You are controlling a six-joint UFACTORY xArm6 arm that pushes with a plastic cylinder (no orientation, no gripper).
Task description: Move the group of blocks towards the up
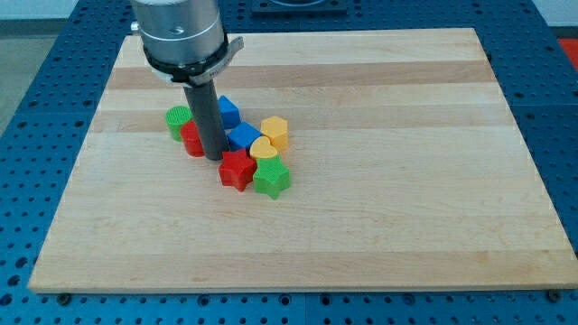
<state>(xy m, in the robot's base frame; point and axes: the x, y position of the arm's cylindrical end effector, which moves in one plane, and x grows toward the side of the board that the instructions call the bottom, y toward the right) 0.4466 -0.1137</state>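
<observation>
My tip stands on the board in the middle of the cluster. A red cylinder touches the rod's left side, with a green cylinder beyond it toward the view's top left. A red star lies just below right of my tip. A green star sits right of the red star. A yellow heart and a yellow hexagon lie above it. Two blue blocks sit right of the rod, one higher and one lower, the higher one partly hidden by it.
The wooden board rests on a blue perforated table. The arm's grey body hangs over the board's top left part.
</observation>
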